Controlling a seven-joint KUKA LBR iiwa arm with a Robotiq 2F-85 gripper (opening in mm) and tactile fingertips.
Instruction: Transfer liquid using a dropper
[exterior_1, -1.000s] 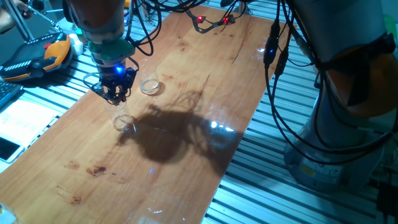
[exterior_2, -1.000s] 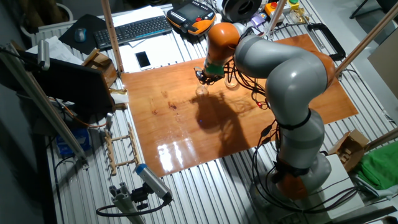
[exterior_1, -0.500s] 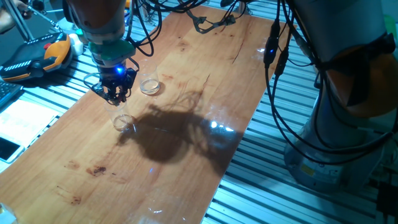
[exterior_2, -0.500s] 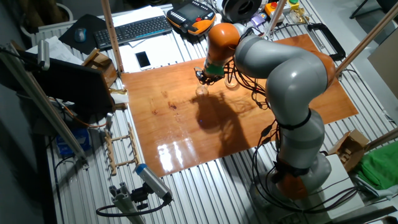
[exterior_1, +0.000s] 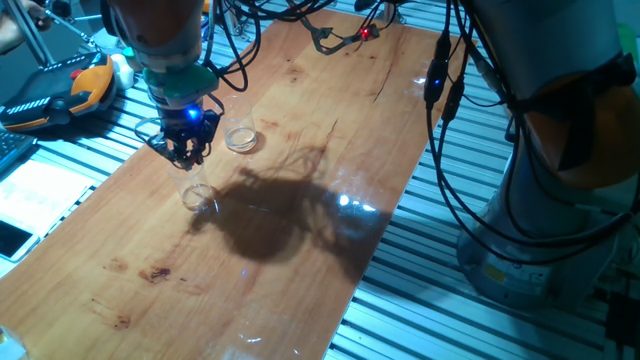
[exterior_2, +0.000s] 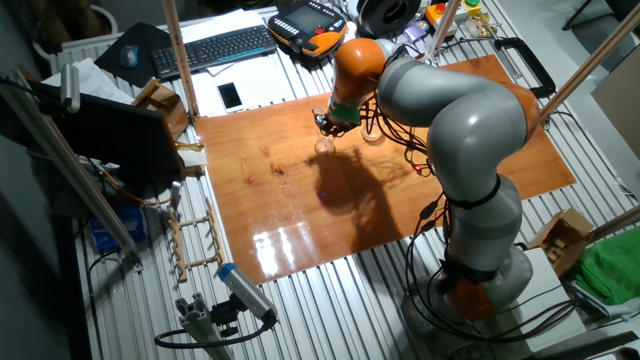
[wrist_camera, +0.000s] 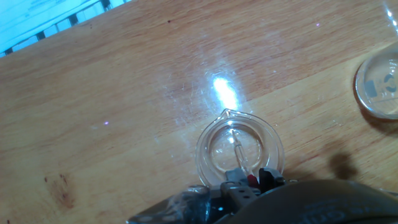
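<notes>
My gripper (exterior_1: 186, 152) hangs directly above the spouted cup (wrist_camera: 239, 154) on the desk (exterior_1: 300, 150), fingers pointing straight down, and it is closed narrow on the dropper (wrist_camera: 241, 155). In the hand view the dropper's thin clear stem runs out from between my fingertips and into the cup's mouth, with its dark red end (wrist_camera: 252, 180) up against the gripper. So the dropper's long axis is close to vertical and falls inside the cup's rim, a little off the cup's centre toward the side nearest my fingers. I cannot tell whether the tip touches the liquid (wrist_camera: 231, 149), which shows only as a faint glint at the cup's bottom.

A second, shallower clear dish (wrist_camera: 379, 87) sits well apart from the spouted cup, off to the right in the hand view; from one fixed view it lies just beyond my gripper (exterior_2: 328, 124). I judge the coming move turns on that line: lifting straight up out of the spouted cup, then across toward the dish.
</notes>
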